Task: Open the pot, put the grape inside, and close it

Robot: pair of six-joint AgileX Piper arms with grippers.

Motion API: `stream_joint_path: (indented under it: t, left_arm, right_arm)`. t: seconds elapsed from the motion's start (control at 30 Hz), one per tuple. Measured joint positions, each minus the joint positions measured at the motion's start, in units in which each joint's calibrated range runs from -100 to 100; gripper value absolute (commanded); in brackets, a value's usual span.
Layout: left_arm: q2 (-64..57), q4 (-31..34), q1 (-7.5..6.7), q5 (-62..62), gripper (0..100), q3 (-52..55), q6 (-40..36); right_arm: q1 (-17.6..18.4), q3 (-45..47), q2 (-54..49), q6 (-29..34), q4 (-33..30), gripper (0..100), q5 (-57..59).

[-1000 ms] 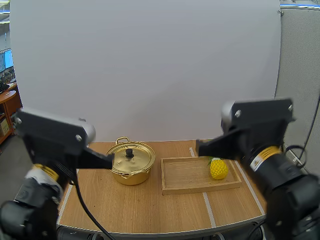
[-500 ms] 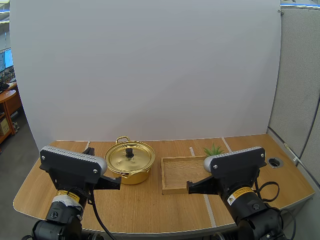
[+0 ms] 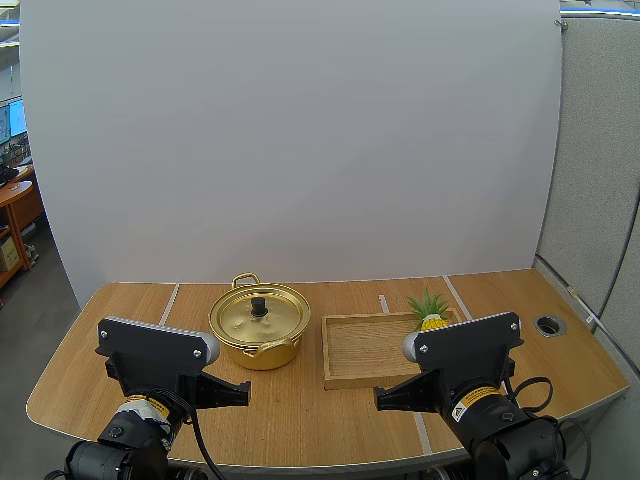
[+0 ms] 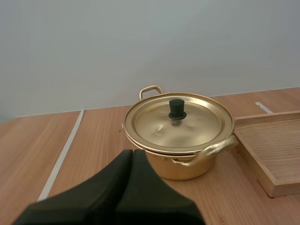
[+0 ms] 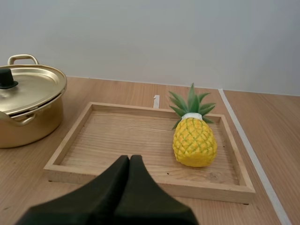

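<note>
A gold pot (image 3: pixel 259 330) stands left of the table's centre with its lid (image 3: pixel 259 315) on and a black knob on top. A yellow toy pineapple (image 3: pixel 430 309) with green leaves lies at the right end of the wooden tray (image 3: pixel 365 348); I see no grape. My left gripper (image 3: pixel 245 392) hovers low near the front edge, short of the pot (image 4: pixel 180 161), fingers shut on nothing (image 4: pixel 132 153). My right gripper (image 3: pixel 378 398) hangs before the tray's front rim, also shut on nothing (image 5: pixel 129 158), with the pineapple (image 5: pixel 194 140) ahead of it.
The tray (image 5: pixel 122 136) sits just right of the pot (image 5: pixel 23 108), with a narrow gap between them. White tape lines (image 3: pixel 414 410) run across the wooden table. A round cable hole (image 3: pixel 547 324) lies at the far right. Bare wood stretches left of the pot.
Both arms have dropped from high in front of the camera to low near the table's front edge. Pot, tray and pineapple have stayed put.
</note>
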Motion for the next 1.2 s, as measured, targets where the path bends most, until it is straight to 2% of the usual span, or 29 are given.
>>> stream_joint_path:
  t: [0.4, 1.2]
  left_arm:
    - [0.0, 0.0, 0.0, 0.66, 0, -0.08, -2.34]
    - [0.0, 0.0, 0.0, 0.66, 0, -0.08, -2.34]
  right_arm:
    - [0.0, 0.0, 0.0, 0.0, 0.0, 0, 0.18]
    - [0.0, 0.0, 0.0, 0.0, 0.0, 0, 0.18]
